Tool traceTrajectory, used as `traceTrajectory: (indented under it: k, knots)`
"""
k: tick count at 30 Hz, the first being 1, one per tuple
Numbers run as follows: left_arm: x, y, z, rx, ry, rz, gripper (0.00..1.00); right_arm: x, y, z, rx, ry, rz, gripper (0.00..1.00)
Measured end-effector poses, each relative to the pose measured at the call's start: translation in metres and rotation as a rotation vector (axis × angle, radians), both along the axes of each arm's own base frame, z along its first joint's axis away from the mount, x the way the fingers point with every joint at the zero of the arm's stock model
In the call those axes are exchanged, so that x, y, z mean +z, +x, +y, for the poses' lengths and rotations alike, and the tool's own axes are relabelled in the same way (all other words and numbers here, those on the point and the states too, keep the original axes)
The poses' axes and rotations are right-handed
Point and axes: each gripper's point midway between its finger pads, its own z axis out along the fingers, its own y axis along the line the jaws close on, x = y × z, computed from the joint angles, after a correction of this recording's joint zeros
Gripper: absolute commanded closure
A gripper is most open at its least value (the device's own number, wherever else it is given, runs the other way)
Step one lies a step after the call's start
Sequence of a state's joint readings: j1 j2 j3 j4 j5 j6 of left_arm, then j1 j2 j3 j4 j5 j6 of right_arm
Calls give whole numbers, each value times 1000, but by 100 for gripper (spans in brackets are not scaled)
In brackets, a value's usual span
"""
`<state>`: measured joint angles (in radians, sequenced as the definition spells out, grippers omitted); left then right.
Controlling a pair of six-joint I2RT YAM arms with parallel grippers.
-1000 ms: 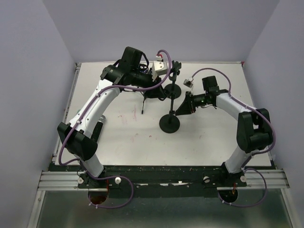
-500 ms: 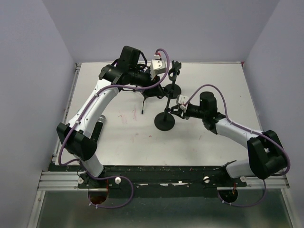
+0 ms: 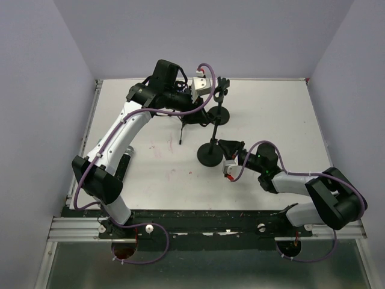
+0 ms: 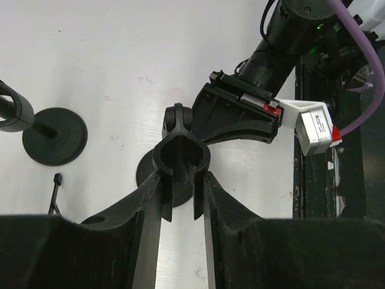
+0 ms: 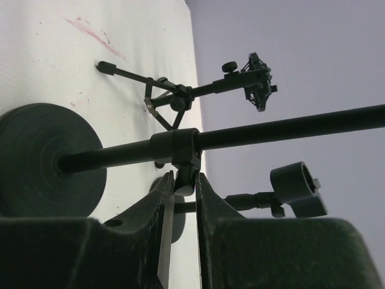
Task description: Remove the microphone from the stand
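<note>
A black stand with a round base [image 3: 210, 155] rises in the middle of the table. In the left wrist view, my left gripper [image 4: 182, 192] is shut on the C-shaped clip [image 4: 180, 158] at the stand's top. The same gripper [image 3: 207, 117] hangs over the stand in the top view. My right gripper [image 3: 224, 147] lies low beside the pole. Its fingers [image 5: 185, 183] are shut on the small knob under the pole's collar [image 5: 174, 147]. The microphone lies at the left of the table, and the clip looks dark inside.
A second round-base stand [image 3: 219, 114] with a clip [image 5: 293, 182] stands just behind. A small tripod [image 3: 183, 126] carrying a shock mount [image 5: 258, 78] is to its left. Walls close in the table on three sides.
My right arm has swung down and toward the near side, and its gripper now clamps the pole's knob. The stand's base shifted slightly. My left gripper has stayed on the clip.
</note>
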<state>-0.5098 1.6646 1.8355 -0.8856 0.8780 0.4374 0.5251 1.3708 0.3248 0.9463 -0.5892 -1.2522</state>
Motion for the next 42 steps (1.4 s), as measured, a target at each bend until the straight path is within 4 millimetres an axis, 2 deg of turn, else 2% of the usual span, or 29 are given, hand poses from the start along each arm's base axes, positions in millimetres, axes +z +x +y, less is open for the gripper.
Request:
traceTrajectory:
  k: [4, 23, 42]
  knots:
    - [0, -2, -1, -6, -3, 3, 64, 0, -4, -1, 7, -15, -96, 99]
    - [-1, -3, -2, -16, -8, 11, 64, -1, -6, -2, 26, -136, -270, 99]
    - [-7, -6, -1, -20, -3, 27, 64, -1, -8, -2, 35, -160, -293, 99]
